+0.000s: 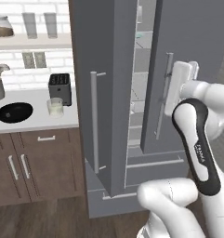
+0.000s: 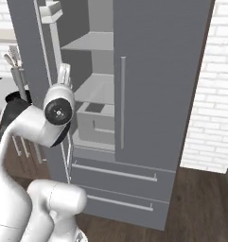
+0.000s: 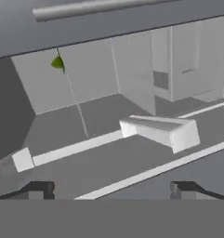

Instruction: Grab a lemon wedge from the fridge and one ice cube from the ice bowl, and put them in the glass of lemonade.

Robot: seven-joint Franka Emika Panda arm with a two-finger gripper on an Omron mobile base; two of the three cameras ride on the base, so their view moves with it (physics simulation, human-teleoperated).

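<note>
The gripper (image 3: 111, 188) has its two dark finger tips far apart, and there is nothing between them. It is wide open and holds nothing. In the hand view it looks into the fridge (image 1: 118, 93), at pale grey shelves and walls. A small green bit, the lemon wedge (image 3: 58, 62), sits far back at the top left of that view. It is well away from the finger tips.

From the left base view, the white hand is up by the long silvery handle (image 1: 163, 95) of the right fridge door. The left door stands swung out, and the shelves show in the gap between the doors.

To the left of the fridge is the worktop (image 1: 39, 122). The glass of lemonade (image 1: 55, 107) stands near its right end, just in front of a dark toaster (image 1: 60, 87). The black ice bowl (image 1: 14, 112) lies near the worktop's front edge, left of the glass and apart from it. I cannot make out any ice cube in it.
</note>
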